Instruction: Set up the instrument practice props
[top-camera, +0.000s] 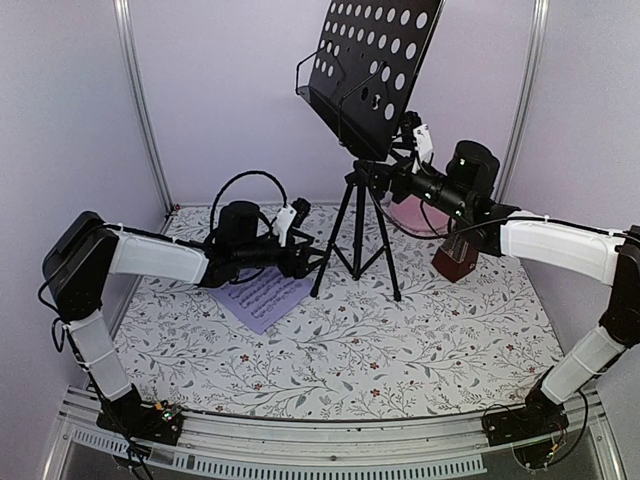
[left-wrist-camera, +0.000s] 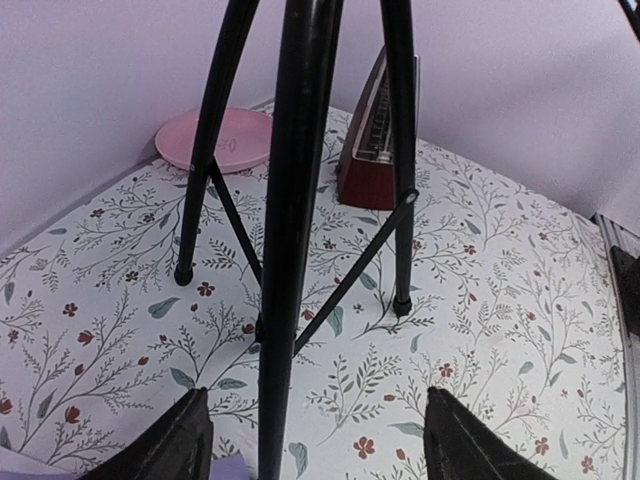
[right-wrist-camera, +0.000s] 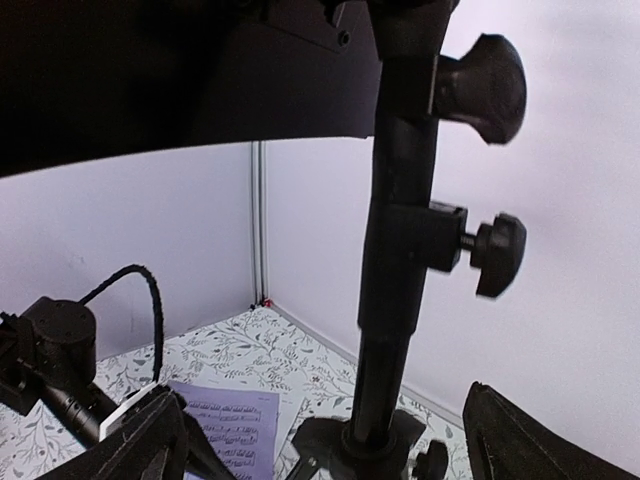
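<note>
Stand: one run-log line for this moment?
stand upright | left pincer open astride leg | right pincer open astride post | sheet flat on table

Pale lilac walls (top-camera: 230, 90), floral tablecloth (top-camera: 400, 350)

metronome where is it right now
In the top view the metronome stands on the right side of the table, right of the tripod legs, with the pink plate just behind it.
</note>
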